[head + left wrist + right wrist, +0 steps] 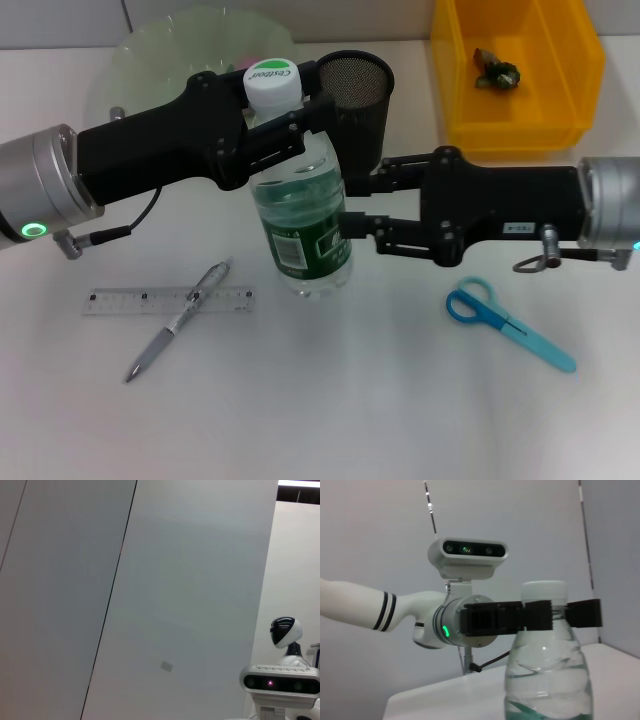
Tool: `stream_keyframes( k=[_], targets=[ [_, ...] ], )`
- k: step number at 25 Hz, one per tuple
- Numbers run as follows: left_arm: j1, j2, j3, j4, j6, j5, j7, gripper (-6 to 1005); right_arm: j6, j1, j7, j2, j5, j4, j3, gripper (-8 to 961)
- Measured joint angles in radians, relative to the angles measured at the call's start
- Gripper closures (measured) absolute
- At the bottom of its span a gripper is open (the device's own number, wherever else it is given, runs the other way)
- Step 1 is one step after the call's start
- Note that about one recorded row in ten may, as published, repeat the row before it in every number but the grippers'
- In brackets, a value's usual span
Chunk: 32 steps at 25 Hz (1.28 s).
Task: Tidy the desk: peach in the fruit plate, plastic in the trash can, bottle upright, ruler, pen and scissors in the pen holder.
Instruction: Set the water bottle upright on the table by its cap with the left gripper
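Your bottle was held upright above the desk, just in front of the pen holder. Your left gripper was clamped on its neck under the white cap, and the right wrist view showed the black fingers on both sides of the neck. Your right gripper sat at the bottle's label side, fingers open beside the body; you couldn't tell if they touched. The ruler, with the pen across it, and the scissors lay on the desk.
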Motion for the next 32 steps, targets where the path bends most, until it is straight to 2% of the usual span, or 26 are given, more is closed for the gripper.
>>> stream_keyframes(
  k=[5, 13, 17, 22, 23, 28, 30, 32],
  targets=[
    [-0.001, 0.001, -0.009, 0.0, -0.006, 0.0, -0.001, 565, -0.027, -0.049, 0.004, 0.0, 0.011, -0.034, 0.047, 499],
    [-0.002, 0.0, -0.01, 0.0, -0.012, 0.0, 0.001, 565, -0.126, -0.096, 0.004, 0.001, 0.014, -0.035, 0.172, 438],
    [-0.002, 0.0, -0.013, 0.0, -0.043, 0.0, 0.002, 564, -0.154, -0.157, -0.001, 0.005, 0.022, -0.028, 0.25, 437],
    [-0.002, 0.002, -0.033, 0.002, -0.079, 0.0, 0.003, 564, -0.162, -0.205, -0.032, 0.005, 0.029, -0.014, 0.277, 309],
    [-0.002, 0.002, -0.069, 0.005, -0.092, 0.0, 0.003, 564, -0.171, -0.215, -0.049, 0.005, 0.032, -0.002, 0.289, 287],
    [-0.002, 0.001, -0.1, 0.011, -0.117, 0.0, 0.015, 564, -0.212, -0.237, -0.142, 0.003, 0.04, 0.102, 0.395, 180],
    [-0.002, -0.002, -0.103, -0.001, -0.15, -0.002, 0.054, 564, -0.217, -0.238, -0.186, 0.001, 0.041, 0.173, 0.458, 180],
    [-0.002, -0.004, -0.102, -0.021, -0.17, -0.011, 0.085, 564, -0.217, -0.238, -0.199, 0.001, 0.041, 0.188, 0.469, 180]
  ],
)
